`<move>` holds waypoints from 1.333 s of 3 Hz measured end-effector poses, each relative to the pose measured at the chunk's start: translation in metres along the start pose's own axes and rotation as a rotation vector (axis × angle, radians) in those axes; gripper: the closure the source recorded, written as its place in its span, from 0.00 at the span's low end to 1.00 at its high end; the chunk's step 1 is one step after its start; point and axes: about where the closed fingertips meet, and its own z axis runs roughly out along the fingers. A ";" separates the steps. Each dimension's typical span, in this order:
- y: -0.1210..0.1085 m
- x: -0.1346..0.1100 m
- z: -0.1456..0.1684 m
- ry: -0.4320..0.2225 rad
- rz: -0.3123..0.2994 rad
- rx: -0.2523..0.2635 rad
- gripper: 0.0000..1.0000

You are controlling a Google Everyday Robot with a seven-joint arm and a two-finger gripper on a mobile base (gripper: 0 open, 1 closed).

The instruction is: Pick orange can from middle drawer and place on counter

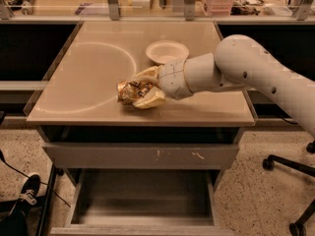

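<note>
My gripper (135, 90) is opening around the orange can (129, 91), a small shiny orange-gold can lying sideways between the cream fingers (147, 100). It hangs over the front middle of the beige counter (83, 77), just right of the white arc mark; I cannot tell whether the can touches the surface. The middle drawer (142, 195) stands pulled open below, its dark floor bare. The white arm reaches in from the right.
A white bowl (166, 50) sits on the counter behind the gripper. A grey drawer front with white scuffs (142, 156) is above the open drawer. A shoe (27, 191) and cable lie on the floor left; chair legs (290, 168) stand right.
</note>
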 end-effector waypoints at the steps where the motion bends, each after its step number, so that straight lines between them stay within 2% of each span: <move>1: 0.000 0.000 0.000 0.000 0.000 0.000 0.61; 3: 0.000 0.000 0.000 0.000 0.000 0.000 0.15; 4: 0.000 0.000 0.000 0.000 0.000 0.000 0.00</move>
